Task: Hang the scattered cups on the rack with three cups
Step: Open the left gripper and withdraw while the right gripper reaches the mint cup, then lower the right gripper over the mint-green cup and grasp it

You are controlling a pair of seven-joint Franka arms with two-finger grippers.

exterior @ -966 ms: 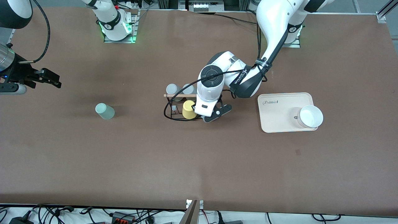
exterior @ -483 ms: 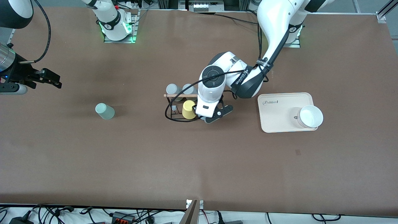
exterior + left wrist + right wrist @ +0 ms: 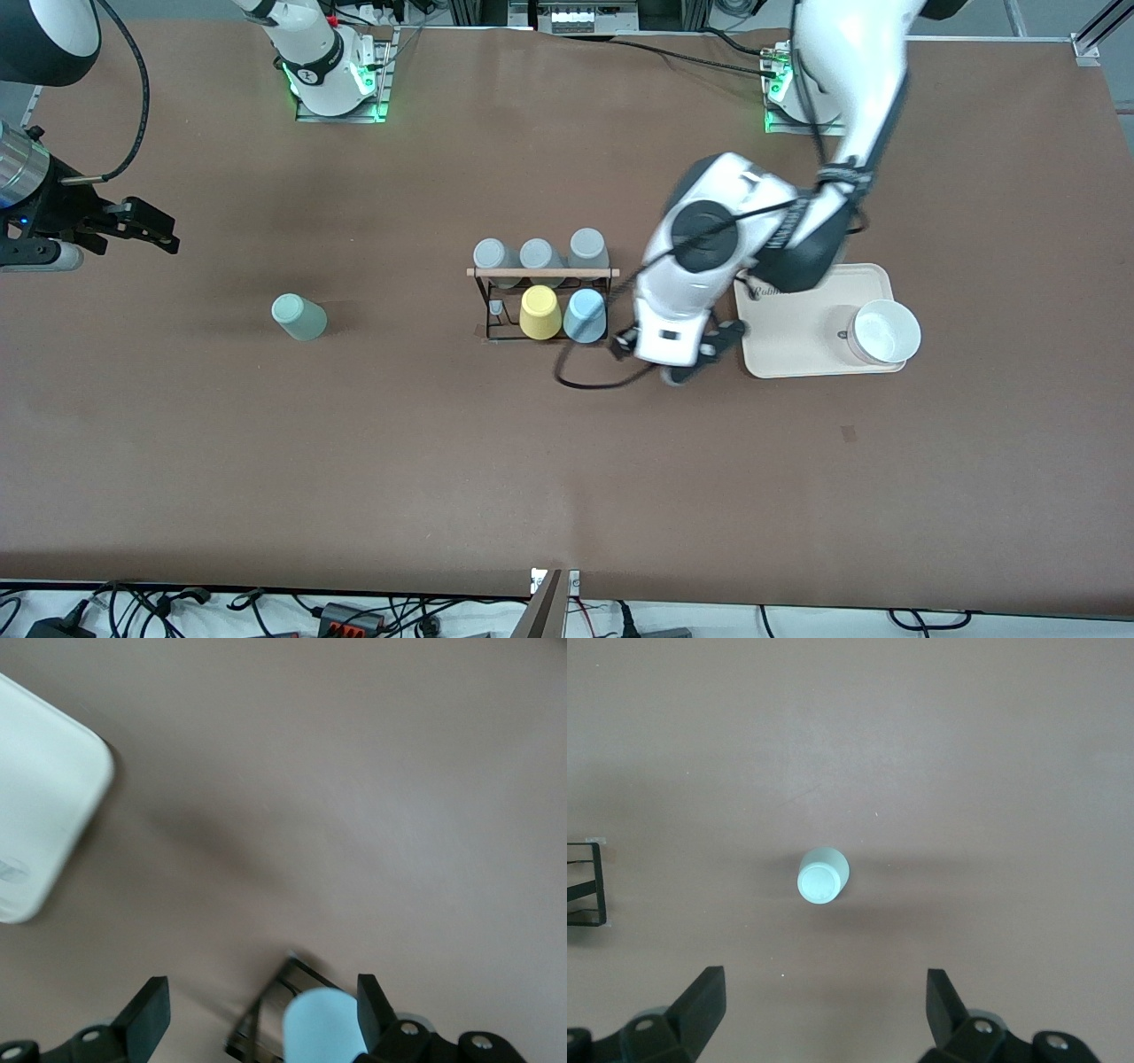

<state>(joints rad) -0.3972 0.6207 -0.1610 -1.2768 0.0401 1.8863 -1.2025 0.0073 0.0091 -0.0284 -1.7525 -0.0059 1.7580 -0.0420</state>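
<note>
The black wire rack [image 3: 485, 301] with its wooden bar stands mid-table. The light blue cup [image 3: 585, 316] hangs upside down on it beside the yellow cup [image 3: 540, 312], with three grey cups [image 3: 539, 255] on the row farther from the camera. The mint green cup [image 3: 299, 317] stands on the table toward the right arm's end. My left gripper [image 3: 678, 356] is open and empty, between the rack and the tray. Its wrist view shows the blue cup [image 3: 323, 1028] and the rack [image 3: 266, 1019]. My right gripper [image 3: 146, 226] waits open, with the mint cup [image 3: 822, 877] in its wrist view.
A beige tray [image 3: 797, 301] with a white mug [image 3: 884, 332] lies toward the left arm's end, close to my left hand. A black cable [image 3: 589, 381] hangs in a loop from the left wrist.
My left gripper has let go of the light blue cup on the rack and swung away toward the tray. The third grey cup now shows. The right arm has barely moved.
</note>
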